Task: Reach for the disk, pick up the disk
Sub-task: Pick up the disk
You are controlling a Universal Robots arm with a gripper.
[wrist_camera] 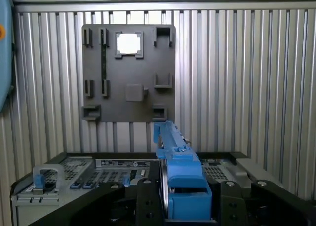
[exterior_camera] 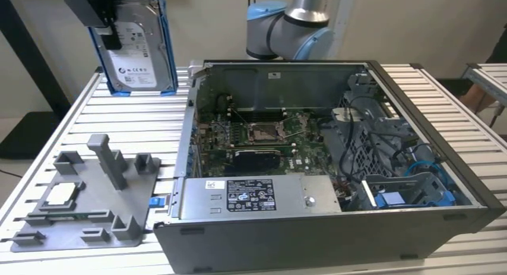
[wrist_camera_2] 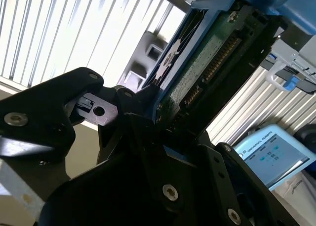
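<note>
In the exterior view, on the exterior view's left of the open computer case point(exterior_camera: 333, 227), the disk point(exterior_camera: 136, 49) hung upright well above the table point(exterior_camera: 142, 114), the tool point(exterior_camera: 107, 25) clenched on its upper part. Doing this lift well probably called for 1 even squeeze across the blue bracket point(exterior_camera: 168, 49), with no tilt, and a path well clear of the case's wall.

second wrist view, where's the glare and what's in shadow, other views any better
In the second wrist view the slatted table glares near white behind, while the gripper and the disk it holds sit dark in shade; in the first wrist view the chip on the grey fixture is washed out white; the exterior view is evenly lit, no harsh shadows.
</note>
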